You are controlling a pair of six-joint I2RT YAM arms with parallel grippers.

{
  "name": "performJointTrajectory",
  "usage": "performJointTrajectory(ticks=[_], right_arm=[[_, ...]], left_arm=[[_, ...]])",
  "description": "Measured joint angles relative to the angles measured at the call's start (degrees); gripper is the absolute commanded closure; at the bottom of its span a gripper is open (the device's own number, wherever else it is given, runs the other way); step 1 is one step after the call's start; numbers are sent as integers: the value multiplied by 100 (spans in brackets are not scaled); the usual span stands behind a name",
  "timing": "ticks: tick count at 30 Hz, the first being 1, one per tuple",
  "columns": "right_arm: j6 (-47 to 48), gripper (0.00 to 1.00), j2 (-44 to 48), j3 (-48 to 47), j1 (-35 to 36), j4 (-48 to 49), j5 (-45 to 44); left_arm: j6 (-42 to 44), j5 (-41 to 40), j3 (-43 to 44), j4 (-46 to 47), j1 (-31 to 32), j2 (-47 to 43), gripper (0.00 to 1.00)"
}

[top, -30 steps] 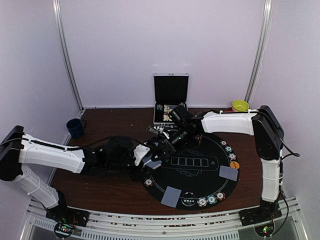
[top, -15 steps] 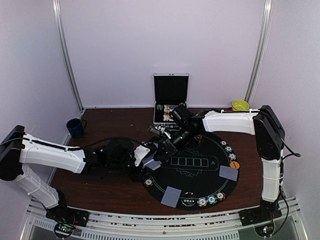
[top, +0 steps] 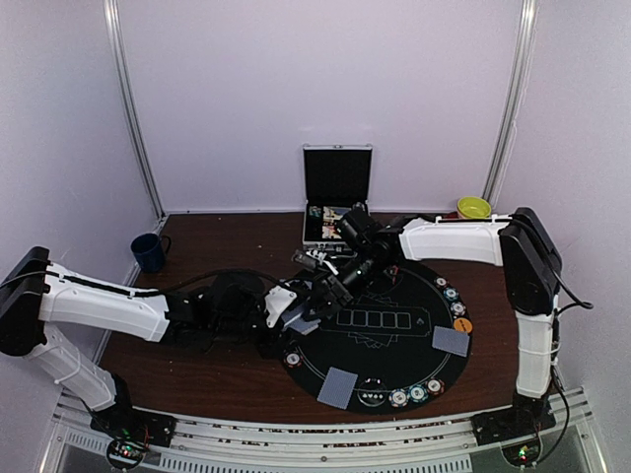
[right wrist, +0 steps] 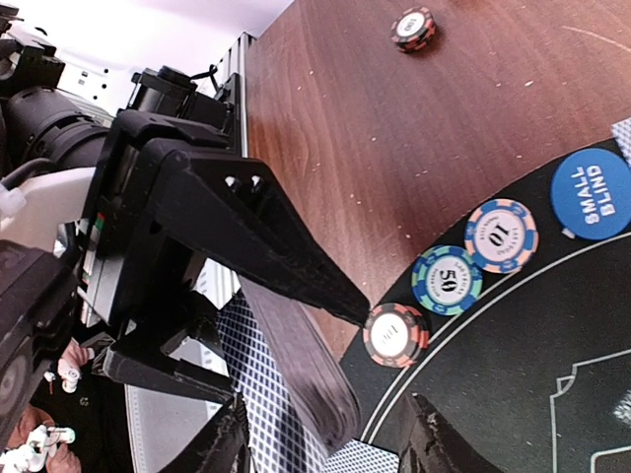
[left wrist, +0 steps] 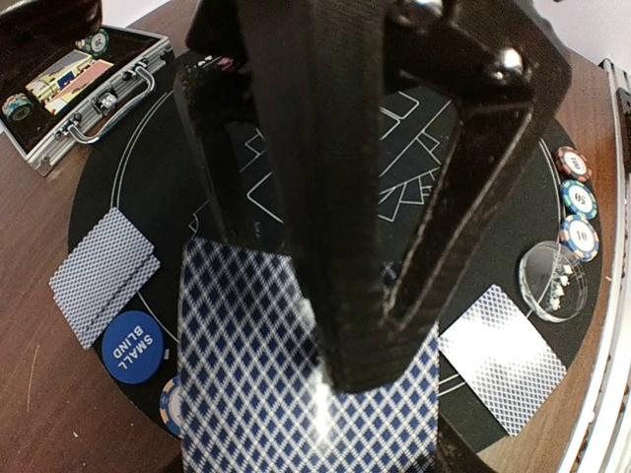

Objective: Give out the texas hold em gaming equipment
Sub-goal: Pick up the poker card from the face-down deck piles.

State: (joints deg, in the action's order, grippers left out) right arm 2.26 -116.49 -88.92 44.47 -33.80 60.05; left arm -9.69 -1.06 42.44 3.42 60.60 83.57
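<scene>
My left gripper (top: 294, 313) is shut on a deck of blue diamond-backed playing cards (left wrist: 246, 374), held just above the left rim of the round black mat (top: 394, 370). My right gripper (right wrist: 330, 439) stands open, its two tips on either side of that deck's (right wrist: 306, 374) edge. Card piles (top: 337, 387) (top: 452, 341) lie on the mat. Striped chips (right wrist: 395, 334) (right wrist: 448, 279) (right wrist: 501, 236) and a blue small-blind button (right wrist: 592, 193) line the mat's left edge. More chips (top: 452, 294) (top: 414, 394) sit at the right and front rim.
The open silver case (top: 335, 197) stands behind the mat, a dark blue mug (top: 148, 252) at the far left, a yellow-green bowl (top: 473, 207) at the back right. A clear round dish (left wrist: 552, 281) rests on the mat's front. One loose chip (right wrist: 413, 28) lies on the wood.
The right gripper has dropped slightly down and left onto the deck held by the left gripper. The left arm has stayed put.
</scene>
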Motion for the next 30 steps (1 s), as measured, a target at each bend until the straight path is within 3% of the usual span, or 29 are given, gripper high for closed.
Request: performJointTrajectory(ticks=[15,30], right_arm=[[-487,65,-345,-181,175,214,125],[-446,78,-240,-22,-116,208,170]], left_arm=[[22,52,0,-7,0,13,47],[20,11,0,-96,-2,33,47]])
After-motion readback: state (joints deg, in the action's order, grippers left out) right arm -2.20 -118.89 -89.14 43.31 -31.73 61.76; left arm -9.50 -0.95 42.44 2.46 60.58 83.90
